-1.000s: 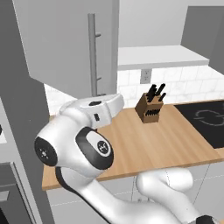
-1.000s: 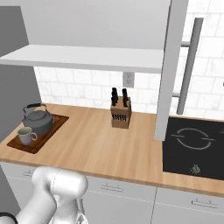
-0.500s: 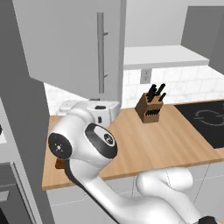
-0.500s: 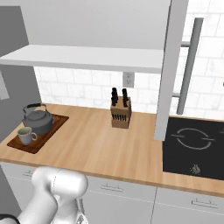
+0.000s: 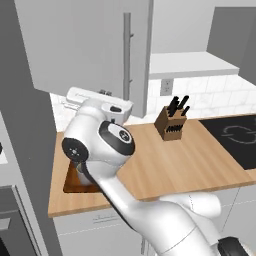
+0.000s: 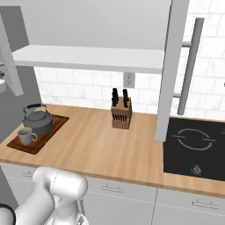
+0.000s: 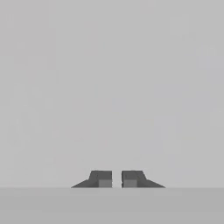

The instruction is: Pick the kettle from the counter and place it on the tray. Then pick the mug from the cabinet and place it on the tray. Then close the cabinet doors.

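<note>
Kettle [image 6: 38, 123] and mug [image 6: 27, 136] sat together on the tray [image 6: 56, 126] at the far left of the desk [image 6: 96, 145], the mug at the near corner and the kettle just behind it. The fetching part of the job looked done, which left only the cabinet doors.

The change of the last second was in the left door [image 5: 90, 45]: its bar handle [image 5: 127, 55] had slid rightward across the left base view, and the panel's edge had come into the left side of the right base view where it was absent before. The door was swinging in toward the shelf [image 6: 88, 57] but was not yet flush. The pincer [image 7: 117, 179] faced a flat grey surface, its tips drawn almost together and holding nothing, so it was probably pushing the panel rather than gripping the handle.

The right door [image 6: 169, 66] stood wide open, edge-on over the desk beside the hob [image 6: 193, 145], its handle [image 6: 191, 66] facing right. It had yet to be dealt with.

A knife block [image 6: 121, 112] stood mid-desk by the back wall, well below both doors and apart from the tray. Nothing on the desk seemed to block either swing.
</note>
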